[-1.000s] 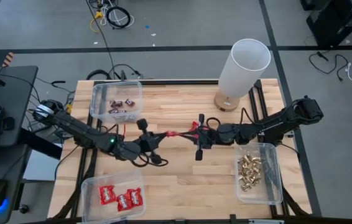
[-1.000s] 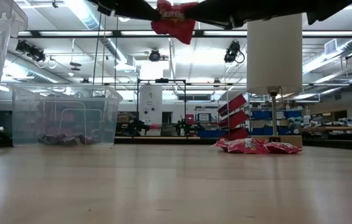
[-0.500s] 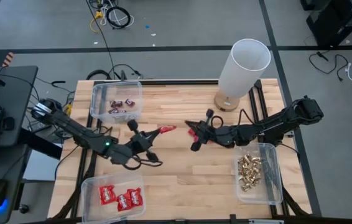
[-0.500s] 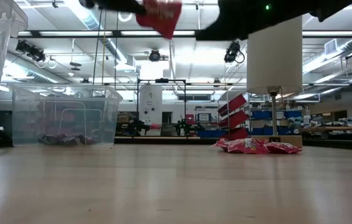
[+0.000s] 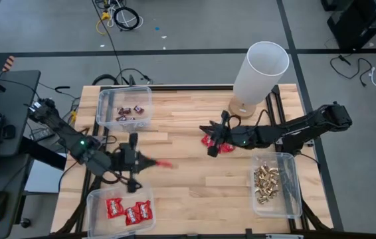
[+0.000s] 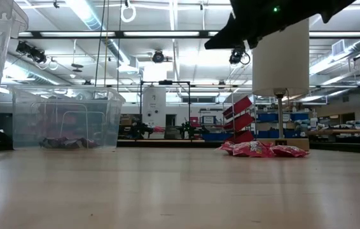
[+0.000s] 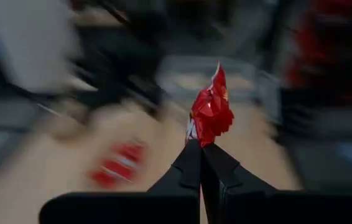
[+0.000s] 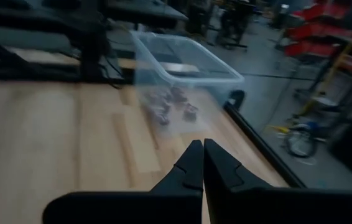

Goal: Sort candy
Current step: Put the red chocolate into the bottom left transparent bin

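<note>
Largely sorted: the left gripper (image 5: 149, 162), pinched on one red packet (image 5: 163, 163), hangs beside the bin of red packets (image 5: 95, 198) on the bench (image 5: 188, 192). The right gripper (image 5: 209, 137), fingers together and empty, hovers over the remaining red pile (image 5: 222, 144). Purple-brown bars fill the far bin (image 5: 103, 99); gold pieces lie in the right bin (image 5: 287, 166)

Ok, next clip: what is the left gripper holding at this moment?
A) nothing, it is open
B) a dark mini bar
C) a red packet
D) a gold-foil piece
C: in the left wrist view the left gripper is shut on a red packet, and the high view shows that packet at its tip, over the bench beside the bin of red packets.
</note>
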### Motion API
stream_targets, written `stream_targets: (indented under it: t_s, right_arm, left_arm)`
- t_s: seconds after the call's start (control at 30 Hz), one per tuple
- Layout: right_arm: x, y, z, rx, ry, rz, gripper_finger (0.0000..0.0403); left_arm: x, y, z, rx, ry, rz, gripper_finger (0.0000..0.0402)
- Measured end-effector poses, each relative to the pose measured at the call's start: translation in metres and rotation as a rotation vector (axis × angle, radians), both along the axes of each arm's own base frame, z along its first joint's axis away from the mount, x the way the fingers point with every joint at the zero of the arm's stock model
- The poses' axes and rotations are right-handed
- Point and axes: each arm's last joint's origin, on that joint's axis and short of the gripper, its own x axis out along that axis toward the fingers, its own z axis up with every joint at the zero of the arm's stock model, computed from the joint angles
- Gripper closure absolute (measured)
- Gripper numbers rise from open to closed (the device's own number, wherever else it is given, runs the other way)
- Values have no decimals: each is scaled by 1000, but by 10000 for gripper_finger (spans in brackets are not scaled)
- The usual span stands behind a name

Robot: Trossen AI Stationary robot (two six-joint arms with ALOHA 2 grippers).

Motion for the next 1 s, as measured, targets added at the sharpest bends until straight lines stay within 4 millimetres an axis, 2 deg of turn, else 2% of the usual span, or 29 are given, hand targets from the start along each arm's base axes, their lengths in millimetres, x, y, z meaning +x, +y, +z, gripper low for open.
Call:
stream_targets:
  t_s: [0.2, 0.3, 0.47, 0.63, 1.0]
  right_arm:
    - [-4, -7, 7, 34, -15, 61, 403]
    - [-3, -8, 6, 48, -13, 74, 403]
    - [-4, -8, 2, 81, 9, 67, 403]
    - [-4, -8, 2, 84, 12, 66, 403]
    - [-4, -8, 2, 84, 11, 67, 403]
  left_arm:
    - [-17, -12, 8, -305, 308, -406, 401]
    - [-28, -17, 10, -429, 455, -482, 401]
    - [-37, -18, 0, -646, 660, -304, 401]
    - [-38, -24, -19, -725, 852, -135, 401]
    - [-13, -51, -57, -701, 1098, -96, 401]
